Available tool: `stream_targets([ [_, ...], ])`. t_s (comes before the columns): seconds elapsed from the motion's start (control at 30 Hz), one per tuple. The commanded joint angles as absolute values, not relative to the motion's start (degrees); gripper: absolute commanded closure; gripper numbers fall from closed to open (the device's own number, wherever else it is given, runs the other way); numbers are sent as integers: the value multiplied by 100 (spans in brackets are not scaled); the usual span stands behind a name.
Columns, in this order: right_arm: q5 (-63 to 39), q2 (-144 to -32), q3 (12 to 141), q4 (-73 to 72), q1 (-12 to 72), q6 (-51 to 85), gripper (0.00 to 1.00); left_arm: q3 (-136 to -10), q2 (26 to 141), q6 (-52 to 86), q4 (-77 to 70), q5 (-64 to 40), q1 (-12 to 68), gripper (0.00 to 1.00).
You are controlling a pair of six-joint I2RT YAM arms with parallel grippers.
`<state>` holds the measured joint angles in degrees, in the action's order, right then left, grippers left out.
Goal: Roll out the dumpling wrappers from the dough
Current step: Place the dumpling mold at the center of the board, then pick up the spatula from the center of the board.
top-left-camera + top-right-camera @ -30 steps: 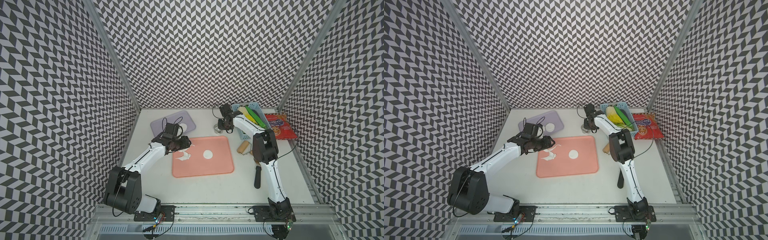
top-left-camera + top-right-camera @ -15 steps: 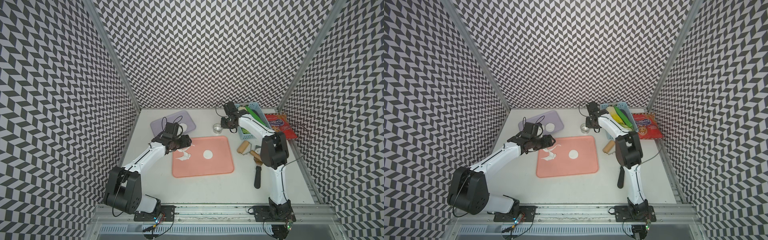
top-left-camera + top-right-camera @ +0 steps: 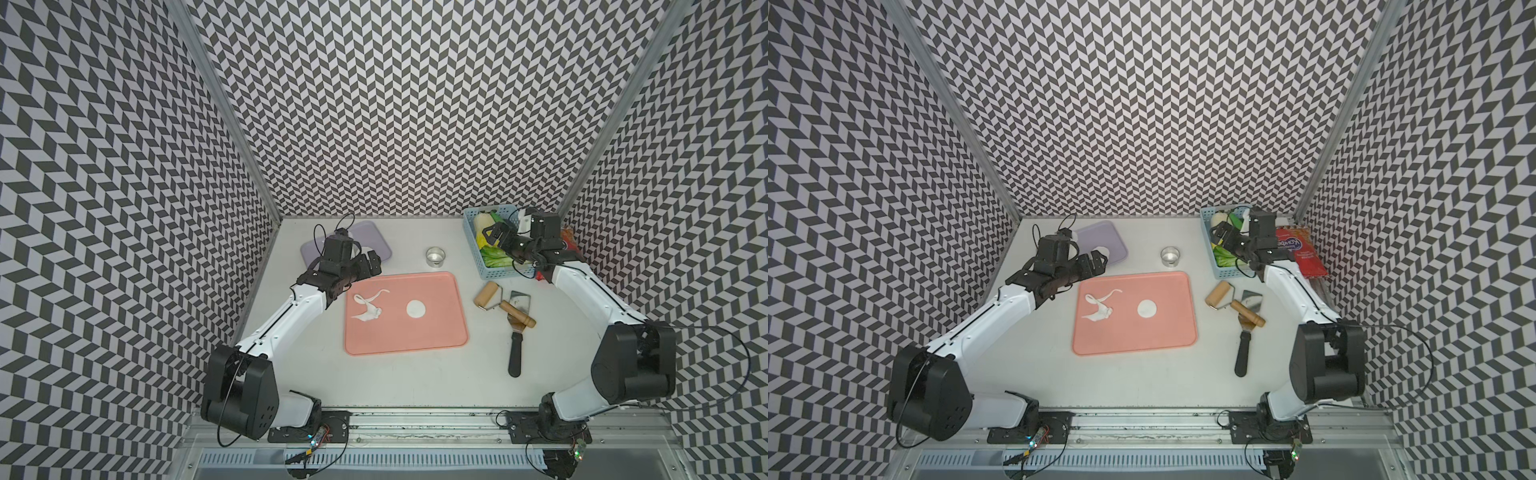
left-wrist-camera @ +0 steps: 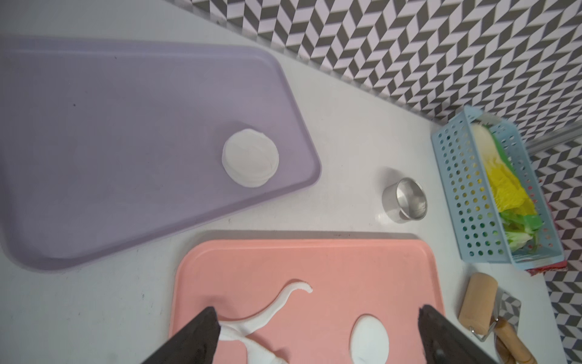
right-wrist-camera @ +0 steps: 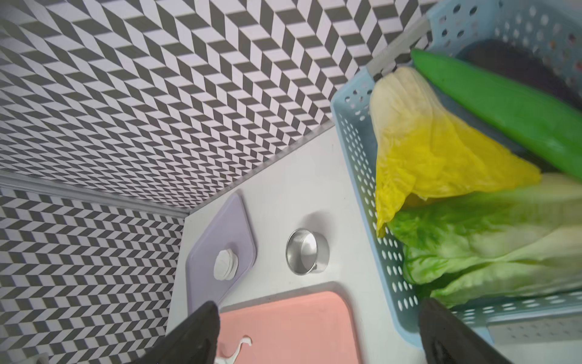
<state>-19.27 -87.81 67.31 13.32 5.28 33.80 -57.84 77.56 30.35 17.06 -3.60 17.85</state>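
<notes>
Pulled the right gripper (image 3: 496, 235) off the steel ring (image 3: 435, 255) since a second ago and swung it over the blue basket (image 3: 492, 272), above the greens. Fingers spread wide, gripping nothing. Elbow high at the front right, forearm reaching toward the back wall. Left the ring upright on bare table between purple tray (image 3: 376, 237) and basket.

Widened the left gripper (image 3: 368, 262) too: empty, poised at the pink tray's (image 3: 415, 340) far left corner, forearm stretched diagonally from the base.

Ragged dough (image 3: 368, 307) strips on the pink tray's left half, just beside that gripper. One round dumpling wrapper (image 3: 416, 308) near the tray's middle, apart from the dough. Wrapper stack (image 4: 250, 162) on the purple tray.

Open tray surface across the near half, bare table in front. Roller (image 3: 487, 294) and spatula (image 3: 515, 353) crowding the strip right of the tray.
</notes>
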Motion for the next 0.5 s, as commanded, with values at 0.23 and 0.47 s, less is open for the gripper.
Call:
stream_targets([
  [0.23,-2859,-7044,5111,581,187,3873,15,-4818,7138,3430,-198,-1089,1936,5],
  [0.47,-698,-6332,4984,2833,624,3401,14,-5142,7651,3362,739,-1007,2021,15],
])
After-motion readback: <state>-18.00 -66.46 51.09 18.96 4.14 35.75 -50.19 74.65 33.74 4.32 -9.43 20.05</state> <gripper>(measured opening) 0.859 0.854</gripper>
